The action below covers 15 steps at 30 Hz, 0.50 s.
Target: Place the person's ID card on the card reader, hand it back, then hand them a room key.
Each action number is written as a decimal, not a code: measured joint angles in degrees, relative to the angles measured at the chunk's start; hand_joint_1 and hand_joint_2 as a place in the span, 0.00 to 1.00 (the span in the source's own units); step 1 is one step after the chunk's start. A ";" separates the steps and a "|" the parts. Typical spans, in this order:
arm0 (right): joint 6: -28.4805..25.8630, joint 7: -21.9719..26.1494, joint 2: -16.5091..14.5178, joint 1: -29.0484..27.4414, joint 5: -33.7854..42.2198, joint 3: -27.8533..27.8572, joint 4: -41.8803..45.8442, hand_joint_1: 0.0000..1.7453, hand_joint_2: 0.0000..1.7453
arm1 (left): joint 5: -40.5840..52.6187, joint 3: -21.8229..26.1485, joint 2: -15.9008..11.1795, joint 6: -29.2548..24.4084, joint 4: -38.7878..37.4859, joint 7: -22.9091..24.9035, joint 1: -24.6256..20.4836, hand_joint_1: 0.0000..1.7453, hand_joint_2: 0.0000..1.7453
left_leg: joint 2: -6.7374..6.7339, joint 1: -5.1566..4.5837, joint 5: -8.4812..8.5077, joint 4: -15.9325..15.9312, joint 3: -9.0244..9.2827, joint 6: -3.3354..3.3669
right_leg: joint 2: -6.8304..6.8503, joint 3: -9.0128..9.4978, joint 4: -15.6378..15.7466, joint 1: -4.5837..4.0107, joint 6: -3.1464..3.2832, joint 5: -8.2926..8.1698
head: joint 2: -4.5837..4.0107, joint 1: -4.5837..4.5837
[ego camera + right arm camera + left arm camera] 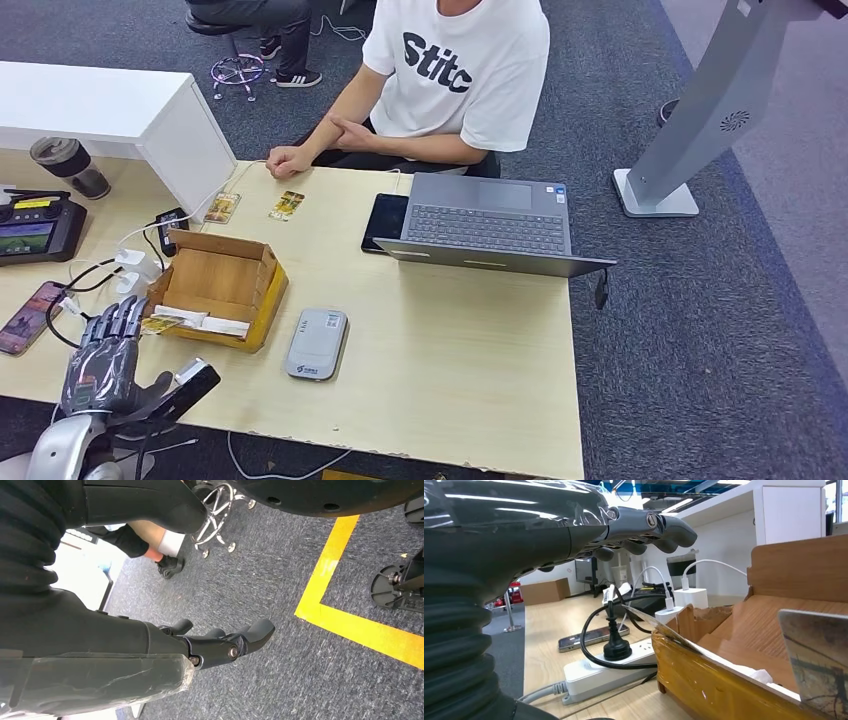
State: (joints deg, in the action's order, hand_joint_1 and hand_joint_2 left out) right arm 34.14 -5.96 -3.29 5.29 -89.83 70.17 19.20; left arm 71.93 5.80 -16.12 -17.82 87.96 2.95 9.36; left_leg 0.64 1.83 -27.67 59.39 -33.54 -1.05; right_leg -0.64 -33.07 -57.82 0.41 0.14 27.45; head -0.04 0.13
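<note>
The card reader (316, 344) lies bare near the tabletop's (470, 370) front edge. Two cards (286, 205) rest at the far edge beside the person's hand (288, 160). The left hand (105, 360) hovers open, holding nothing, by the box (215, 288); the right hand (220, 642) hangs empty. By my judgement, nothing is done yet.

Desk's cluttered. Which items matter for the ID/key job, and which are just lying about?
Job:
card reader
cards by the person's hand
cardboard box holding a card
left hand

Lying about:
laptop
tablet
power strip
phone
tumbler
</note>
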 joint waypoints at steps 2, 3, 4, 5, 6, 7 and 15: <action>0.00 -0.23 0.05 0.05 0.00 -0.17 -0.15 0.00 1.00 | 0.40 -0.68 -0.19 -0.11 -1.19 0.08 -0.90 0.00 1.00 | 0.01 0.00 0.00 0.00 0.00 0.00 | 0.00 0.00 0.00 0.00 0.00 0.00 | 0.00 0.00; 0.00 -0.36 0.07 0.08 0.00 -0.26 -0.23 0.00 1.00 | 0.55 -1.04 -0.22 -0.15 -1.71 0.14 -1.39 0.00 1.00 | 0.01 0.00 0.01 0.00 0.00 0.00 | 0.00 0.00 0.00 0.00 0.00 0.00 | 0.00 0.00; 0.00 -0.47 0.08 0.10 0.00 -0.37 -0.29 0.00 1.00 | 0.69 -1.42 -0.24 -0.19 -2.18 0.20 -1.92 0.00 1.00 | 0.01 0.00 0.01 0.00 0.00 0.00 | 0.00 0.01 0.00 0.00 0.00 0.00 | 0.00 0.00; 0.00 -0.52 0.08 0.12 0.00 -0.49 -0.34 0.00 1.00 | 0.78 -1.83 -0.23 -0.19 -2.60 0.23 -2.47 0.00 1.00 | 0.01 0.00 0.00 0.00 0.00 0.00 | 0.00 0.01 0.00 0.00 0.00 0.00 | 0.00 0.01; 0.00 -0.55 0.08 0.14 0.00 -0.63 -0.38 0.00 1.00 | 0.85 -2.28 -0.23 -0.18 -2.97 0.27 -2.99 0.00 1.00 | 0.01 0.00 0.00 0.00 -0.01 0.00 | 0.00 0.01 0.00 0.00 0.00 0.00 | 0.00 0.01; 0.00 -0.56 0.08 0.17 0.00 -0.77 -0.39 0.00 1.00 | 0.89 -2.70 -0.23 -0.16 -3.28 0.28 -3.44 0.00 1.00 | 0.00 0.00 0.00 0.00 -0.01 0.00 | 0.00 0.01 0.00 0.00 0.00 0.00 | 0.00 0.00; 0.00 -0.51 0.10 0.27 0.00 -1.30 -0.44 0.00 1.00 | 0.91 -4.22 -0.23 -0.24 -4.78 0.57 -5.14 0.00 1.00 | -0.01 0.00 0.00 0.01 0.00 0.00 | -0.01 -0.01 0.00 0.00 0.01 -0.01 | 0.00 0.00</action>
State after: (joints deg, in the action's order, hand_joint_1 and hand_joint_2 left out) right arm 34.14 -6.47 -3.19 5.56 -89.83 68.87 18.76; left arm 72.83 1.58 -16.35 -18.06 83.18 3.52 4.22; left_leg 0.64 1.83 -27.67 59.40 -33.54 -1.05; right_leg -0.65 -33.08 -57.82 0.41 0.14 27.44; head -0.04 0.13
